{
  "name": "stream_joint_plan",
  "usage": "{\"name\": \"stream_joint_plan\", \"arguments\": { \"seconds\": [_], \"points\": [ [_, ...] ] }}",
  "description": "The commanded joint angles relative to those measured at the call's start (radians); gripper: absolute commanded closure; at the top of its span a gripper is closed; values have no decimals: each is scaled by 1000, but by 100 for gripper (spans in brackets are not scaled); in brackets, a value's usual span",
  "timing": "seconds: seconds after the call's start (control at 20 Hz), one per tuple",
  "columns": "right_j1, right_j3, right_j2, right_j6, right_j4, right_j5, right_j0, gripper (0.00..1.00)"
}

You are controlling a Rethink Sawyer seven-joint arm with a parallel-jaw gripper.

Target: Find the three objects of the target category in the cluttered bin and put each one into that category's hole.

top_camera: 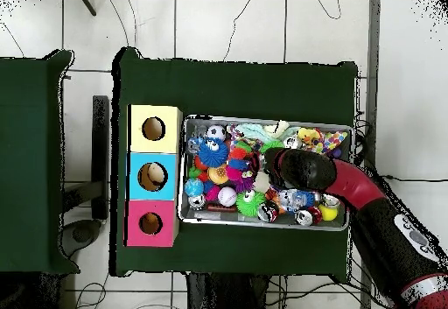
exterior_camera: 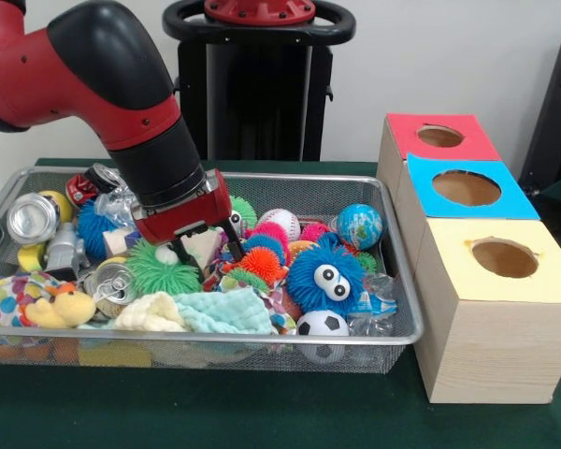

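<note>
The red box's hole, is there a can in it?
Cannot tell. The hole looks dark inside in both views. Cans lie in the bin.

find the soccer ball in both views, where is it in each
Front view: the soccer ball lies at the basket's near rim, right of centre, just below the blue googly-eyed fuzzy ball.
Overhead view: it sits at the basket's top edge, towards the left end, nearest the yellow-topped box.
Shared landmark: the blue fuzzy ball, right beside it in both views.
</note>
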Motion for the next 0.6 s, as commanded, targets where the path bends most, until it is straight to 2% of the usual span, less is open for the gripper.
{"name": "stream_joint_plan", "arguments": {
  "seconds": [0.05,0.25,0.3,0.6],
  "points": [
    [20,-8,41,6,-23,-59,1,0],
    [21,-8,40,3,-25,-55,3,0],
    [21,-7,39,2,-26,-54,3,100],
    [21,-12,33,-13,-30,-26,9,100]
  ]
}}
